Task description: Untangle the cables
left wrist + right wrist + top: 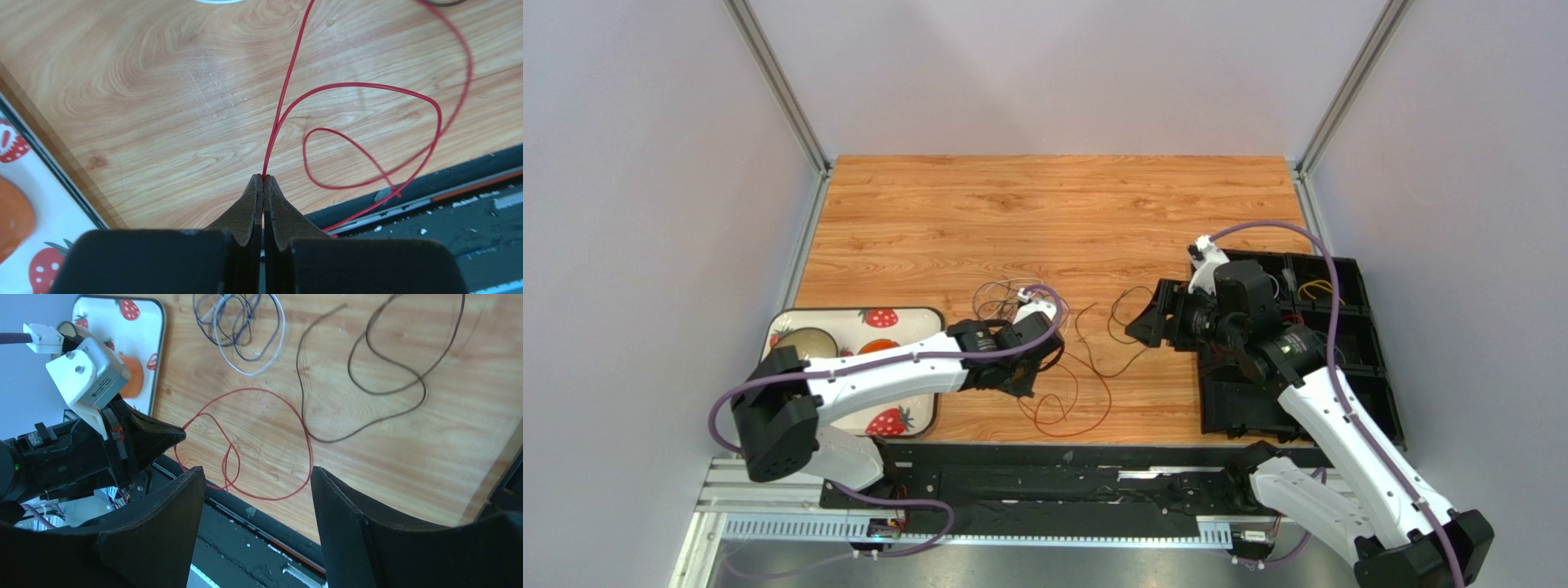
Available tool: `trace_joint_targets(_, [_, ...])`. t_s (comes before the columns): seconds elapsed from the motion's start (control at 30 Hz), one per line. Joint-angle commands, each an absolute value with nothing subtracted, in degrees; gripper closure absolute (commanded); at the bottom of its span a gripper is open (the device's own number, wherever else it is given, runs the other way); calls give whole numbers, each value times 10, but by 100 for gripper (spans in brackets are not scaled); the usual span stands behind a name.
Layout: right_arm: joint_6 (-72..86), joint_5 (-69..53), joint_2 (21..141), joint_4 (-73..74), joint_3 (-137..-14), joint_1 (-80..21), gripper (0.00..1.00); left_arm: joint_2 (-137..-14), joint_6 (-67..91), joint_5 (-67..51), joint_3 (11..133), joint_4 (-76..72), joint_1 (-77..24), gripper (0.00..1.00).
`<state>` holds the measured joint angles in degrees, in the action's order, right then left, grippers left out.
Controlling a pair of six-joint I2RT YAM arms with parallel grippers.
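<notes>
On the wooden counter (1051, 208), seen from above, a strawberry-patterned tray (836, 316) lies at the eight o'clock edge. The left arm reaches across the tray's near side toward the middle.

The left hand (264, 180) is pressed together on the red cable (439, 116), which enters between the fingertips. From there the cable rises toward twelve o'clock in the wrist view. It also curls into two loops at about two o'clock of the hand, and the lower loop runs over the counter's near edge onto the black rail.

At eleven o'clock of that hand, in the top view, a small tangle of white, blue and grey cables (245, 370) lies coiled on the wood, apart from the red one.

At three o'clock of the tangle a dark brown cable (325, 441) lies in one open, wandering loop, close to the red loop. I cannot tell whether the two touch.

The right hand (255, 520) hangs above the counter at about four o'clock, fingers spread wide with nothing between them, pointing toward nine o'clock.

Behind it, at the three o'clock edge, lies a black compartment box (1357, 282) with a bit of yellow cable (1318, 290) in a far compartment.
</notes>
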<state>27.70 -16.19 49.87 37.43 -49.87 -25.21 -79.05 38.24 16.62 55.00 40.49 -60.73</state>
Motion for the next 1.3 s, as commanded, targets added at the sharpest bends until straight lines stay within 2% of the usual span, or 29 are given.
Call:
trace_joint_targets(0.0, [313, -177, 506, 380, -467, -252, 33, -838, 432, 157, 569, 409, -617, 100])
trace_joint_targets(0.23, [344, -218, 539, 373, -410, -252, 34, -933, 445, 136, 627, 410, -631, 100])
trace_joint_targets(0.4, [343, -203, 565, 381, -397, -258, 30, -978, 471, 127, 631, 404, -634, 100])
trace_joint_targets(0.7, [362, -137, 634, 360, -365, -316, 24, -1011, 493, 96, 628, 367, -634, 100])
trace_joint_targets(1.27, [395, -35, 758, 308, -380, -430, 24, -1030, 501, 58, 599, 289, -635, 100])
